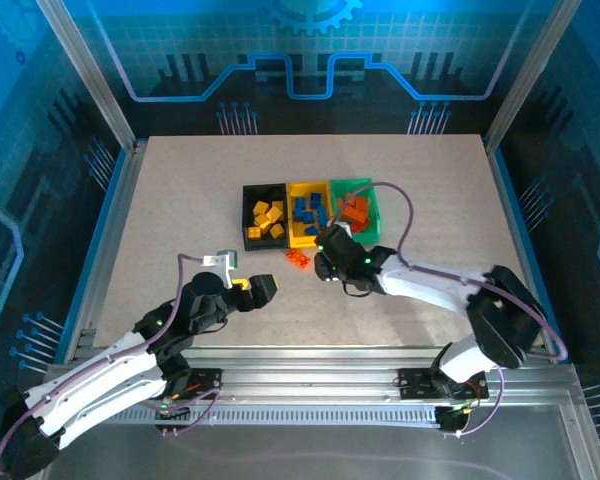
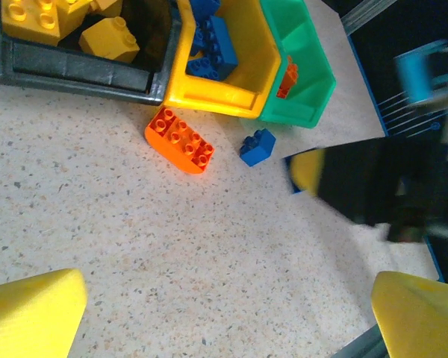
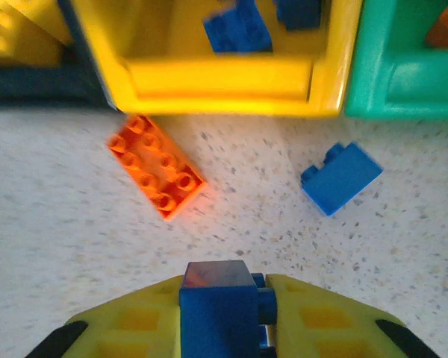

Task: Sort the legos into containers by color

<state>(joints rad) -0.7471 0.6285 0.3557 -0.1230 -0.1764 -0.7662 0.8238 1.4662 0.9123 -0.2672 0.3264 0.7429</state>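
Three joined bins stand mid-table: black with yellow legos, yellow with blue ones, green with orange-red ones. In front of them an orange-red brick and a small blue brick lie loose on the table. My right gripper hovers just in front of the yellow bin, shut on another blue brick. My left gripper is open over bare table, nothing between its yellow fingers.
The speckled table has free room on both sides of the bins. In the left wrist view the right arm is a dark blur just right of the loose bricks. A metal rail runs along the near edge.
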